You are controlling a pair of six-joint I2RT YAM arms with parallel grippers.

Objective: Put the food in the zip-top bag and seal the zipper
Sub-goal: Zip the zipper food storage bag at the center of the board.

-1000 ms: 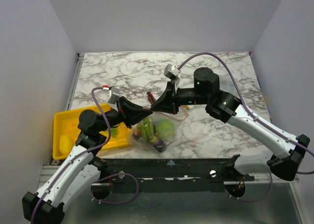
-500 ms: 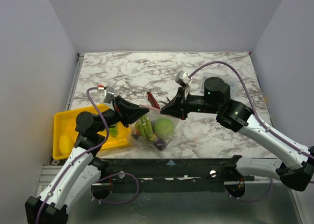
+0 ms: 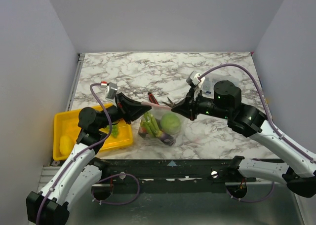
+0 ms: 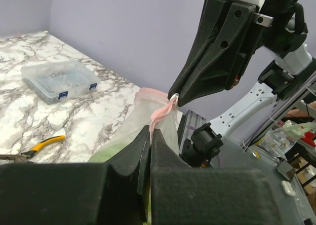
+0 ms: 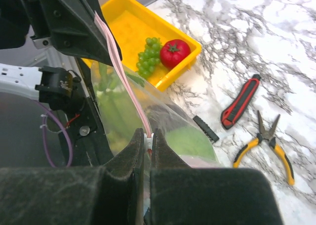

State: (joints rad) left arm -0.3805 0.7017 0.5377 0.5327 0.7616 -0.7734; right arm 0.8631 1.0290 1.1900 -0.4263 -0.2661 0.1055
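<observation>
My left claw [image 4: 150, 133] and right claw [image 5: 147, 134] each pinch an end of the pinkish zipper strip [image 5: 123, 82], with the floppy clear plastic bag [image 3: 160, 131] slung between them. A round green toy fruit [image 3: 170, 122] is inside. The red toy tomato [image 5: 174, 52] and green grapes [image 5: 149, 59] sit in the yellow tray [image 5: 128, 27], but I am already sealing the bag.

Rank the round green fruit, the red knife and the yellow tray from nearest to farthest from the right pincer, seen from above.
1. Green fruit: inside the zip-top bag, just under the right pincer.
2. Red knife: on the table, a little to its left.
3. Yellow tray: far left edge.
</observation>
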